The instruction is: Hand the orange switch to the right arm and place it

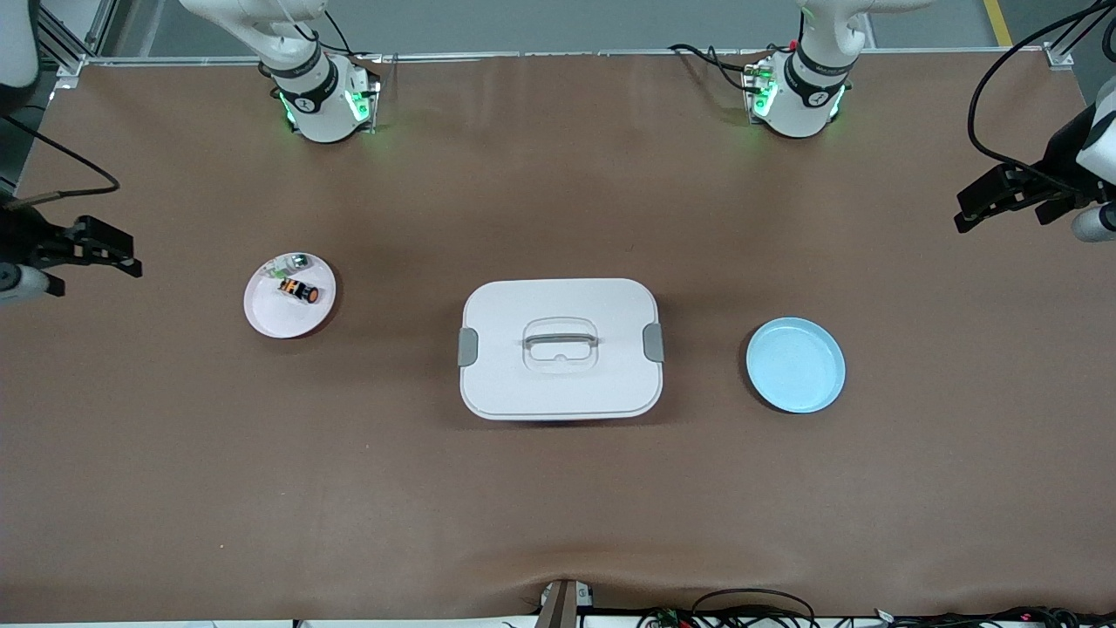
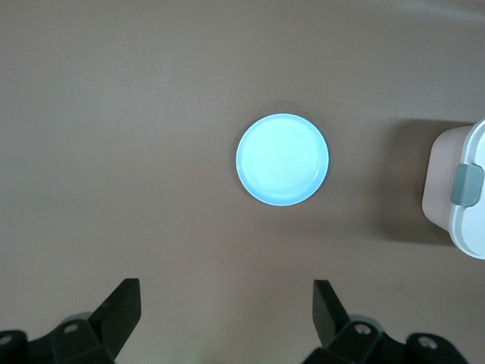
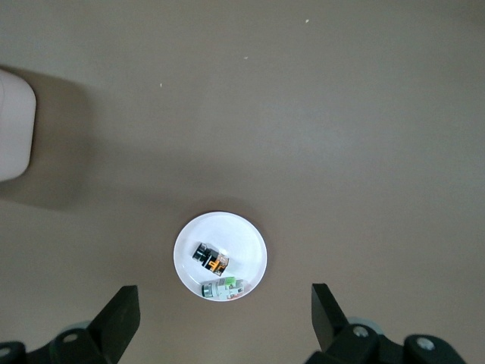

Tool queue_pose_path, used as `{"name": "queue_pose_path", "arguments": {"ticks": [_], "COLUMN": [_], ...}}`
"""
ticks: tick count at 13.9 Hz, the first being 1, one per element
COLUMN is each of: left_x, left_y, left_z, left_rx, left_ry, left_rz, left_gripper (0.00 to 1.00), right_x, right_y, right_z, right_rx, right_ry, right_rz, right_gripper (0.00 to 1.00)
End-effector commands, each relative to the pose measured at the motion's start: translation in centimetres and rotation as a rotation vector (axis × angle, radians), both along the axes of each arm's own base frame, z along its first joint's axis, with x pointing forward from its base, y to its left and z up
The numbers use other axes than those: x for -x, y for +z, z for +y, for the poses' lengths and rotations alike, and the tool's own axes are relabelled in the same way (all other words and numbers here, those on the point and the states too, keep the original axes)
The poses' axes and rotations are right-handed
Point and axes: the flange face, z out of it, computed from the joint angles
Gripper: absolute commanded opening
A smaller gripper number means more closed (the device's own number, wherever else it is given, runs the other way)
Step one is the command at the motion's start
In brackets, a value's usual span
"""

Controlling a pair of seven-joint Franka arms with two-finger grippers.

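Note:
The orange switch (image 1: 298, 290) lies in a small white plate (image 1: 270, 318) toward the right arm's end of the table, beside a green-and-silver part (image 1: 292, 262). The right wrist view shows the switch (image 3: 211, 258) on the plate (image 3: 246, 239) far below. My right gripper (image 1: 118, 249) is open and empty, high over the table edge at the right arm's end; its jaws (image 3: 224, 292) stand wide apart. My left gripper (image 1: 962, 209) is open and empty, high over the left arm's end; it also shows in the left wrist view (image 2: 225, 287).
A white lidded box (image 1: 559, 349) with grey latches sits mid-table. An empty light blue plate (image 1: 795, 365) lies toward the left arm's end and shows in the left wrist view (image 2: 282, 160). Cables lie along the table's front edge.

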Motion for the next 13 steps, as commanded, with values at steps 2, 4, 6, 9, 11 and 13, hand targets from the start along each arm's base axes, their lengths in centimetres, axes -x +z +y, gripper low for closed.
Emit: {"name": "queue_pose_path", "arguments": {"ticks": [2, 4, 6, 9, 11, 13], "left_x": [-0.1, -0.1, -0.1, -0.1, -0.1, -0.1], "left_y": [0.4, 0.4, 0.4, 0.4, 0.4, 0.4], "left_z": [-0.2, -0.2, -0.2, -0.2, -0.3, -0.2], "left_rx": [0.012, 0.012, 0.012, 0.012, 0.014, 0.014], "left_ry": [-0.02, -0.02, -0.02, -0.02, -0.022, -0.02], "left_rz": [0.008, 0.008, 0.008, 0.008, 0.008, 0.008], "left_gripper": [1.0, 1.0, 1.0, 1.0, 1.0, 1.0], "right_x": [0.2, 1.0, 1.1, 1.7, 1.7, 1.9], "right_y": [1.4, 1.6, 2.5, 4.5, 4.7, 4.7], "right_z": [-0.4, -0.3, -0.9, -5.0, -4.2, -3.9], "right_rx": [0.006, -0.003, 0.013, -0.003, -0.007, -0.007], "right_ry": [-0.039, -0.042, -0.05, -0.075, -0.062, -0.126], "right_rz": [0.013, 0.057, 0.042, 0.015, 0.016, 0.025], "right_gripper": [1.0, 1.0, 1.0, 1.0, 1.0, 1.0]}}
